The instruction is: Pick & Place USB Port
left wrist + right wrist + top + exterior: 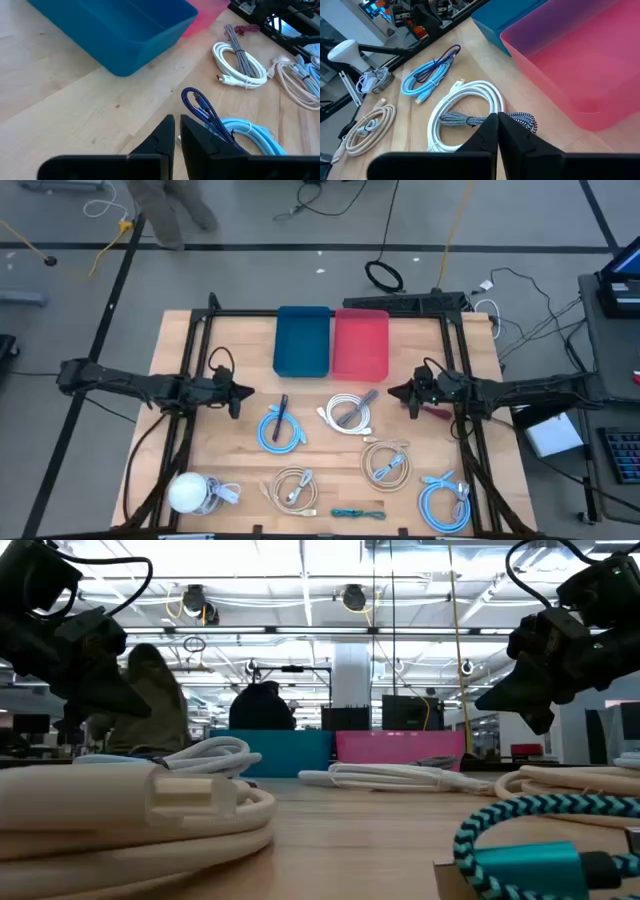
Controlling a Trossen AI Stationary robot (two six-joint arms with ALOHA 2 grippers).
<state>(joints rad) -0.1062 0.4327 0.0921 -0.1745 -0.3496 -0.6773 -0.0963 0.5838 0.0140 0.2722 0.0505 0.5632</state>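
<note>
Starting with both grippers, left (243, 392) and right (394, 392), pinched shut and empty, open one before descending on a coiled cable (349, 413)

Bright, even overhead light; soft shadows on table (250, 480); low view foreground cables (130, 805) blurred (ceiling lamps glaring).
</note>
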